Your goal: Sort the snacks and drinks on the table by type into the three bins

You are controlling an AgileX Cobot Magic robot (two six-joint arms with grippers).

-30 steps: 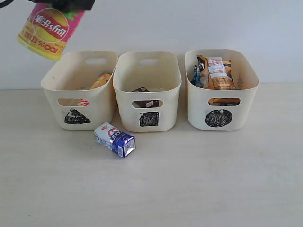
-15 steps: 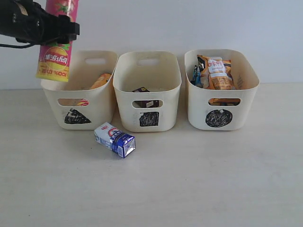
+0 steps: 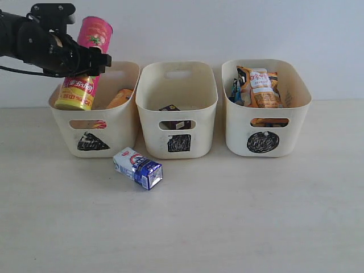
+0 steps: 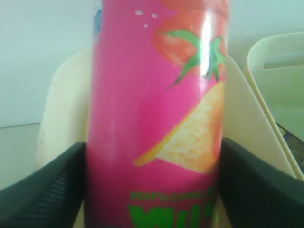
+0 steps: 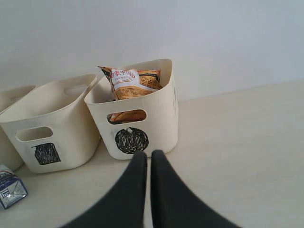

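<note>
My left gripper (image 3: 85, 62) is shut on a pink chip tube (image 3: 85, 62), tilted, its lower end dipping inside the triangle bin (image 3: 116, 133). The left wrist view is filled by that pink tube (image 4: 152, 109) between my black fingers (image 4: 42, 190). An orange-yellow tube (image 3: 120, 97) lies in the triangle bin. The square bin (image 3: 177, 114) holds a dark purple carton (image 3: 170, 109). Orange-brown and blue snack bags (image 3: 259, 86) stand in the circle bin (image 3: 264, 125). A white-blue carton (image 3: 137, 167) lies on the table in front of the bins. My right gripper (image 5: 147, 154) is shut and empty, out of the exterior view.
The three bins stand in a row against a pale wall on a light wood table (image 3: 227, 216). In the right wrist view the circle bin (image 5: 142, 114) is just ahead of my fingertips, the square bin (image 5: 52, 123) beside it, and the carton (image 5: 10, 188) at the frame edge.
My left arm has swung the pink tube rightward and down, from above and left of the triangle bin to its lower end inside it. The carton on the table has not moved.
</note>
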